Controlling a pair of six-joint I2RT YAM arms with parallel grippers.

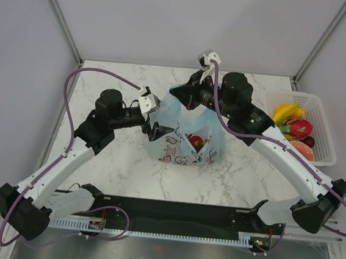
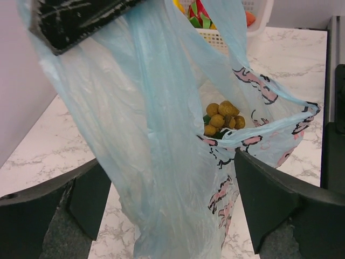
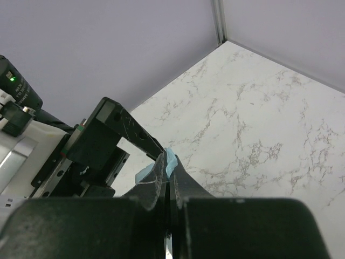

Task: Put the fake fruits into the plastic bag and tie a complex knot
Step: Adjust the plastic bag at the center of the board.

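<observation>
right wrist: r pincer (image 3: 166, 164) clamped on plastic bag (image 2: 151, 124); l pincer (image 2: 170, 181) apart.

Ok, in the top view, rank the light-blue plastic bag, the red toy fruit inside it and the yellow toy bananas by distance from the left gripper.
1. Light-blue plastic bag, right at the left gripper.
2. Red toy fruit, inside the bag.
3. Yellow toy bananas, in the white basket, far right.

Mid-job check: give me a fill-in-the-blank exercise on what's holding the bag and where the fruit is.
The right pincer is shut on the ___ bag. The left pincer is ___. The tan cluster lies inside the ___. The bananas lie in the ___ basket.
Missing: blue; open; bag; white.
</observation>
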